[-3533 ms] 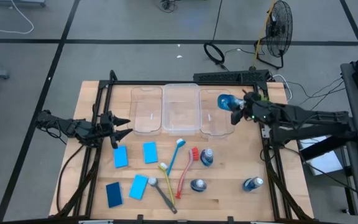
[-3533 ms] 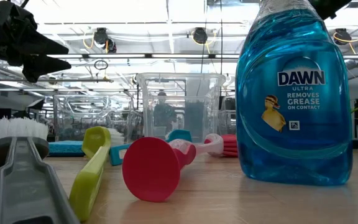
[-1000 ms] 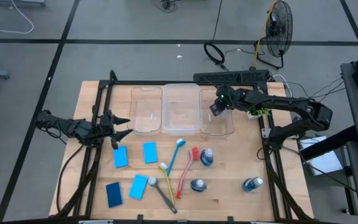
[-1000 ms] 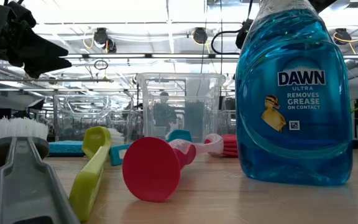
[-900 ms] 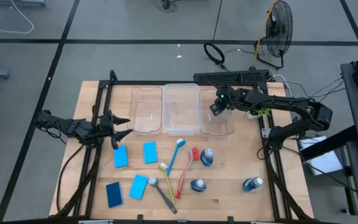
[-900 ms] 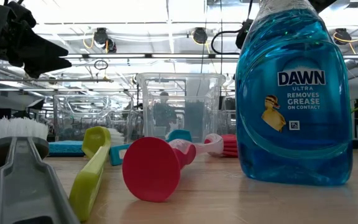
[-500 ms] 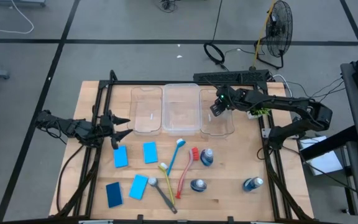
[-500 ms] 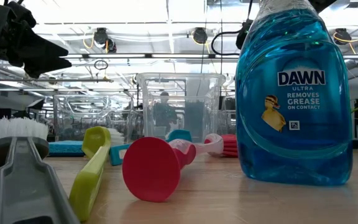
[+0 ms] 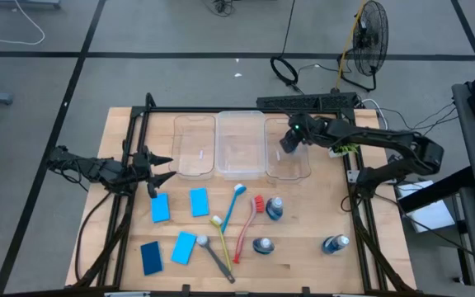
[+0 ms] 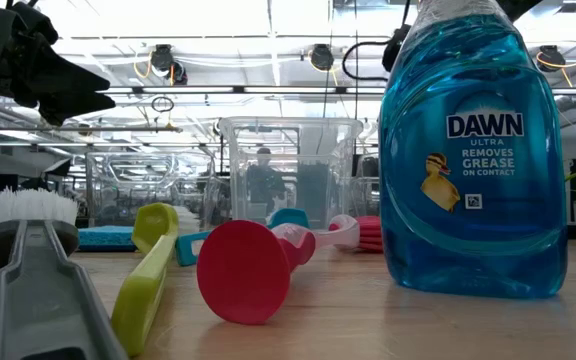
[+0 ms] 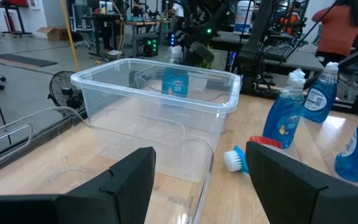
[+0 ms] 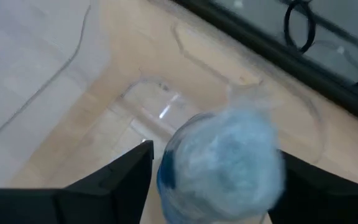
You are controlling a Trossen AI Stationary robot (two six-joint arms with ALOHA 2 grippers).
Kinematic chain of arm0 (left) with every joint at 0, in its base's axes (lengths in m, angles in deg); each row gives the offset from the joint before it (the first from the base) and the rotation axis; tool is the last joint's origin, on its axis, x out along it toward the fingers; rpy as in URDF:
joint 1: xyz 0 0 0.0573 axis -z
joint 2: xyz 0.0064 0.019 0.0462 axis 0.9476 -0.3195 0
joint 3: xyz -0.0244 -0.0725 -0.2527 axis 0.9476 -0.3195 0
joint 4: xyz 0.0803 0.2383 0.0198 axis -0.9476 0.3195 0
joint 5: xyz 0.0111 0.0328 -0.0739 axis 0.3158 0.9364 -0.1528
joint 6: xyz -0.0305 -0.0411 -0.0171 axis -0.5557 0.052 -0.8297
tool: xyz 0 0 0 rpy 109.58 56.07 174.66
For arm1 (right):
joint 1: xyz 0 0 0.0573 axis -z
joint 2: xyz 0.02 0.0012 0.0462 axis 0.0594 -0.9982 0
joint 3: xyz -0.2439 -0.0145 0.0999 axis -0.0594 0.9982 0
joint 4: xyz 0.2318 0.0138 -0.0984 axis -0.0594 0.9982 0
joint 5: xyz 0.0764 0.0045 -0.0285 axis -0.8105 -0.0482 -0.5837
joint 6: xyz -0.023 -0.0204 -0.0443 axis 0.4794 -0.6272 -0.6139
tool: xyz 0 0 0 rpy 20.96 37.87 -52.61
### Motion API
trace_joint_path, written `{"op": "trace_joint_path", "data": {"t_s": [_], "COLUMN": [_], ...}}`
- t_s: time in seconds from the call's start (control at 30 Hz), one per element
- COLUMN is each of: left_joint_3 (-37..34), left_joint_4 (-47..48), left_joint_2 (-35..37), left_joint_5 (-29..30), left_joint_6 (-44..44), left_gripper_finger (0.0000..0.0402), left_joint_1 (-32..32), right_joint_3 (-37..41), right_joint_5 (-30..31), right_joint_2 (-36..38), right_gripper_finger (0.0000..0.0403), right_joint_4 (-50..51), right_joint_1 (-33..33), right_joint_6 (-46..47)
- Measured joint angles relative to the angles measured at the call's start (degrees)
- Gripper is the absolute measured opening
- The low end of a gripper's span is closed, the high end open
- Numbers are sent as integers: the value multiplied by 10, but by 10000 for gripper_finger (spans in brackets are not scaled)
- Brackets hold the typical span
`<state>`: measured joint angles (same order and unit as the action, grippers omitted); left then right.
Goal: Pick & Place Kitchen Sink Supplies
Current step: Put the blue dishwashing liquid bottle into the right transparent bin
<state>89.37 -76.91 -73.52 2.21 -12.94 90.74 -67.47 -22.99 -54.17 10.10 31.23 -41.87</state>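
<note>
Clear bin, bottle between jaws

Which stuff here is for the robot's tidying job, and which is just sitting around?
For the job:
blue sponges
soap bottles
long brushes
clear bins to put them in

Just lying about:
fan
floor cables

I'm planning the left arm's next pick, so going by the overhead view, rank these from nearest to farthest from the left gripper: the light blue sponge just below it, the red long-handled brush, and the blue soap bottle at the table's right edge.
From the left gripper:
1. Light blue sponge, just below it.
2. Red long-handled brush, mid-table.
3. Blue soap bottle, at the right edge.
</note>
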Motion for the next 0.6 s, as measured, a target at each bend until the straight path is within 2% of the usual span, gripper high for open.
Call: {"op": "trace_joint_path", "data": {"t_s": [0.33, 0.6], "left_joint_3": [0, 0], "left_joint_4": [0, 0], "left_joint_2": [0, 0], "left_joint_5": [0, 0], "left_joint_6": [1, 1], "left_gripper_finger": [253, 253], "left_joint_1": [0, 0], "right_joint_3": [0, 0], "right_joint_5": [0, -14], "right_joint_2": [62, 152], "right_gripper_finger": [291, 294], "right_joint_4": [0, -2], "right_joint_1": [2, 2], "right_joint_6": [0, -1]}}
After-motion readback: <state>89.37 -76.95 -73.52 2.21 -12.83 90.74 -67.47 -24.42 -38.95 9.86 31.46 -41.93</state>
